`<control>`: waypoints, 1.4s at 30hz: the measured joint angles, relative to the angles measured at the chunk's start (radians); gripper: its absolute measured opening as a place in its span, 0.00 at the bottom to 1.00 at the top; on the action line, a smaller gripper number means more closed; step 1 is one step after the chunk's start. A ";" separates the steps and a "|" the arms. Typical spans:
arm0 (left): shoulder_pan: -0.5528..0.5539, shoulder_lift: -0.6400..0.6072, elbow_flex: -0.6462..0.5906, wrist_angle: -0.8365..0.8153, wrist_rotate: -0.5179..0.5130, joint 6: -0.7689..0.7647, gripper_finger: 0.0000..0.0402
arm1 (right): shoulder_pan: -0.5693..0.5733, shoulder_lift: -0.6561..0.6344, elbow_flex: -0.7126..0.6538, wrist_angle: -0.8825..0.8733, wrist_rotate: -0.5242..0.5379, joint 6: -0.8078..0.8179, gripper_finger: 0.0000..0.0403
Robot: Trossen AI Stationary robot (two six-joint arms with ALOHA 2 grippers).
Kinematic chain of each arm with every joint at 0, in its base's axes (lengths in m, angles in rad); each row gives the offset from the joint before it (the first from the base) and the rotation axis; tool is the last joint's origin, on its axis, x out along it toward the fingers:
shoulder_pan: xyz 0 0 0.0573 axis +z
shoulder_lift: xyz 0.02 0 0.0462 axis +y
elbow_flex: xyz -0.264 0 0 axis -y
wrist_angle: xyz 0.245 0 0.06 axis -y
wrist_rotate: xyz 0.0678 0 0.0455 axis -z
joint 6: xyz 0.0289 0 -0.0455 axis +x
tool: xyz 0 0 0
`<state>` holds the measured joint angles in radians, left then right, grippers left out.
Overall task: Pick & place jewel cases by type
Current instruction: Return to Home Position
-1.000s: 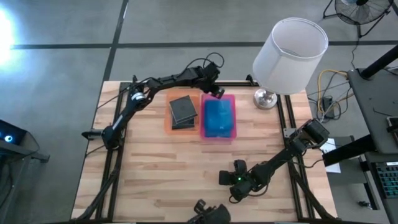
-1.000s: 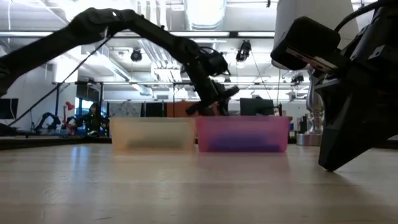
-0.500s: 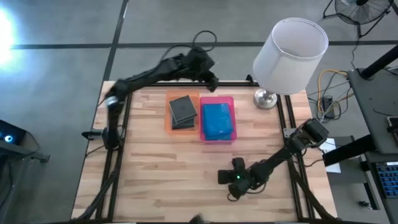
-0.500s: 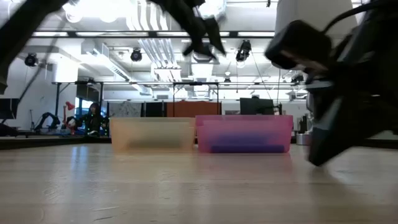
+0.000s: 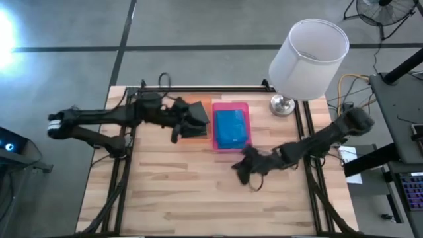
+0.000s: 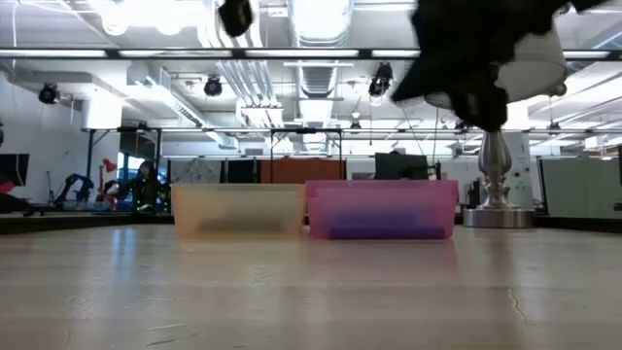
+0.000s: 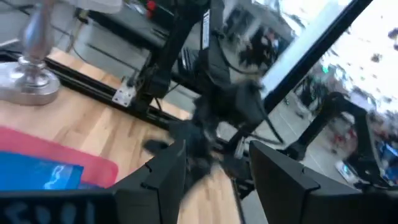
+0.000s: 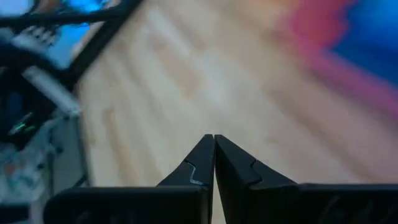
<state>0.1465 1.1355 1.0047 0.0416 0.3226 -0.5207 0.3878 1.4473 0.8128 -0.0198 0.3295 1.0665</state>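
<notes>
Wood-plank table (image 5: pixel 172 192) in a robot lab, concrete floor beyond its far edge. At left, the left arm (image 5: pixel 99 119) reaches in high over the table's left edge toward the centre. The left gripper (image 5: pixel 195 119) hangs over the orange bin (image 5: pixel 188 135), fingers (image 7: pixel 163 183) partly open w/ nothing between them. Arm and gripper mask most of that bin from above, so its contents can't be made out.

Touching the orange bin's right side is the pink bin (image 5: pixel 239 104), w/ the blue jewel cases (image 5: pixel 231 127) lying flat inside and filling most of it; how many, can't tell. From table height the two bins stand side by side toward the far part of the table, w/ a dark bluish band low in the pink one.

Just right of the pink bin and nearer the front, the right gripper (image 5: pixel 242 170) is held above bare wood, apart from both bins. Its fingers (image 8: pixel 199 165) are pressed together, tips meeting, gripping nothing. The right arm (image 5: pixel 317 140) runs back from it to the table's right edge.

At the far right corner stands a lamp w/ a white shade (image 5: pixel 308 56) and a chrome base (image 5: pixel 282 104), right of the pink bin and apart from it.
</notes>
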 joint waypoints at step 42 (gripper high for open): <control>0.184 -0.611 -0.978 1.084 0.477 -0.533 0.39 | -0.065 -1.157 -0.782 0.562 -0.017 -0.517 0.02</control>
<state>0.3302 0.5247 0.0269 1.1252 0.8000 -1.0539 0.3225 0.2906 0.0312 0.5426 0.3130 0.5491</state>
